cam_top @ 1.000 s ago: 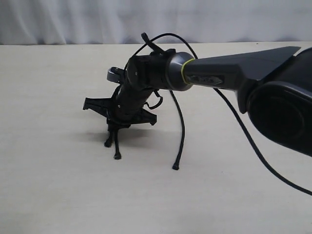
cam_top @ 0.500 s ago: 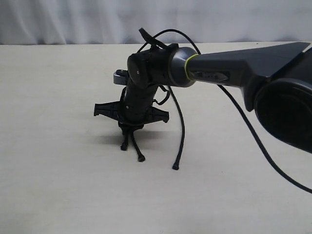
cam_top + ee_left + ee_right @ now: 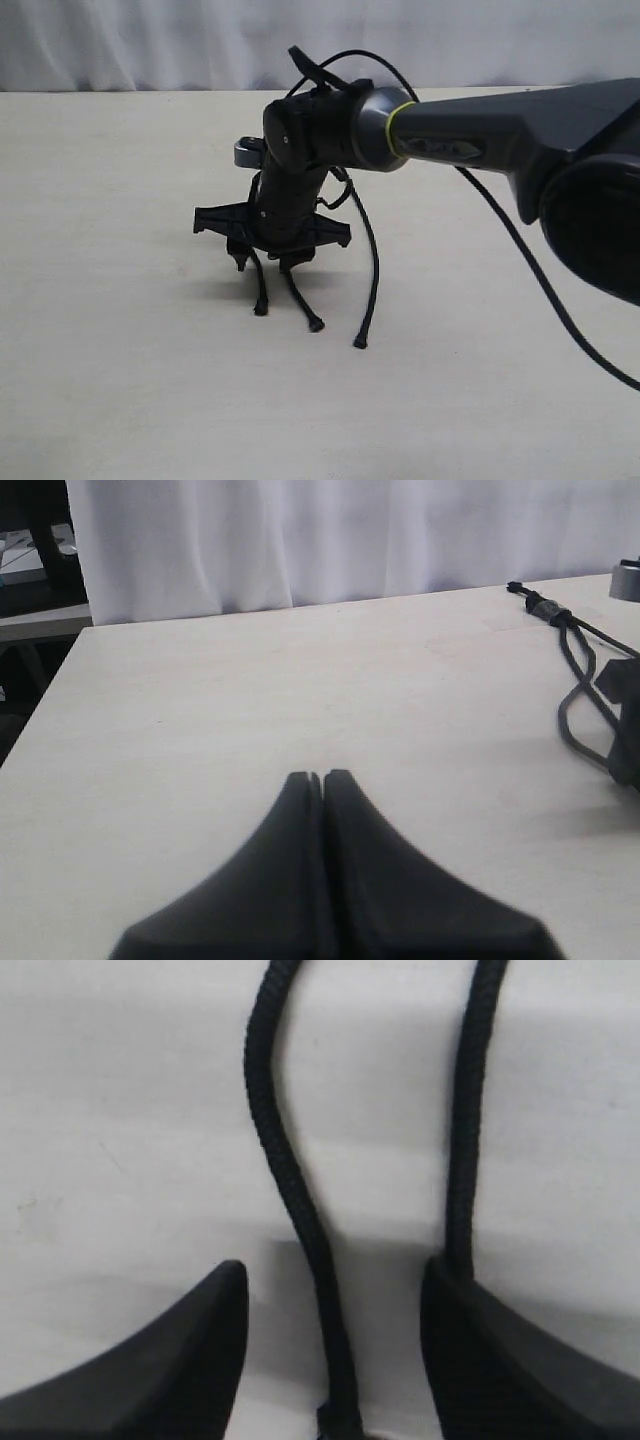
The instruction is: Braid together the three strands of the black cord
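The black cord's three strands hang down toward the pale table (image 3: 120, 380) under my right arm. Their knobbed tips rest at the left strand (image 3: 261, 308), the middle strand (image 3: 315, 325) and the right strand (image 3: 360, 342). My right gripper (image 3: 265, 262) points down over the left two and stands open. In the right wrist view one strand (image 3: 290, 1180) runs loose between the fingers of the right gripper (image 3: 333, 1263), and a second strand (image 3: 468, 1110) passes along one finger. The cord's knotted head (image 3: 546, 609) shows in the left wrist view. My left gripper (image 3: 322, 777) is shut and empty, off to the side.
A small silver camera (image 3: 245, 152) sits on the right wrist. The arm's glossy cable (image 3: 520, 270) loops over the wrist and trails to the right. A white curtain (image 3: 150, 40) closes off the table's far edge.
My right gripper carried two strands to the right, then opened and let them go. Their tips now lie spread apart, closer to the third strand.
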